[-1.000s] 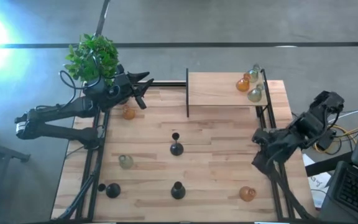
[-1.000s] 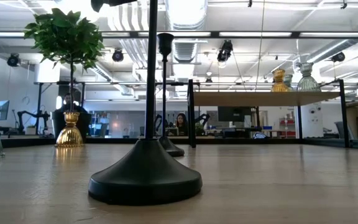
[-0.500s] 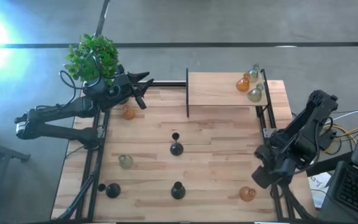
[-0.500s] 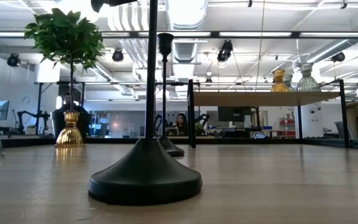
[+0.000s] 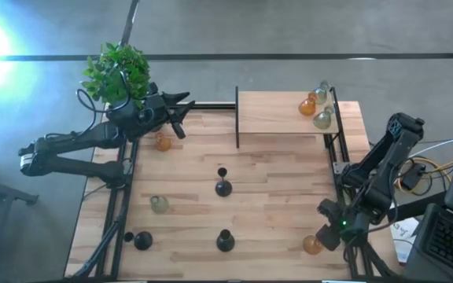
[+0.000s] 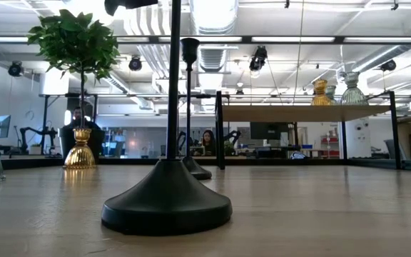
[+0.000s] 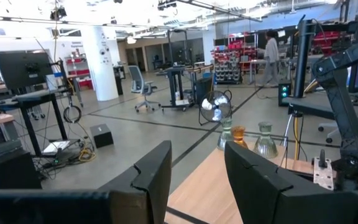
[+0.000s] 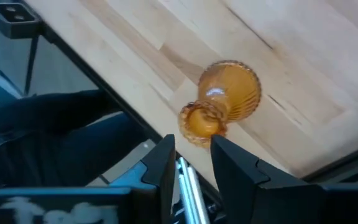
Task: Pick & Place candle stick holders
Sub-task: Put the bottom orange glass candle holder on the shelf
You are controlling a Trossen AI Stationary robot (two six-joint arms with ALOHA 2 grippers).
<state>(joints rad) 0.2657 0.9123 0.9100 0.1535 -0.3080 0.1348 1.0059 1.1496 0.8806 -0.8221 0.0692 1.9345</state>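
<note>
An amber candle holder [image 5: 312,244] stands at the lower right of the high view, near the table's [image 5: 274,181] right edge. The right gripper [image 5: 326,228] hangs just above and beside it, not touching it. In the right wrist view the same amber holder [image 8: 224,102] sits just beyond the two dark fingers [image 8: 160,165], whose jaws stand slightly apart with nothing between them.

Three more holders, one amber [image 5: 308,106] and two pale glass ones [image 5: 322,119], cluster at the upper right of the high view on a raised shelf [image 5: 274,114]. Another amber holder [image 5: 163,142] stands at the upper left of the table, and a pale glass one [image 5: 159,204] at the lower left. A black holder [image 5: 223,186] stands near the middle, a second black one [image 5: 225,240] low in the centre, and a third [image 5: 141,240] at the lower left.

The left gripper [image 5: 178,110] waits at the upper left of the high view, next to a green plant [image 5: 118,72], its jaws apart and empty in the left wrist view.
</note>
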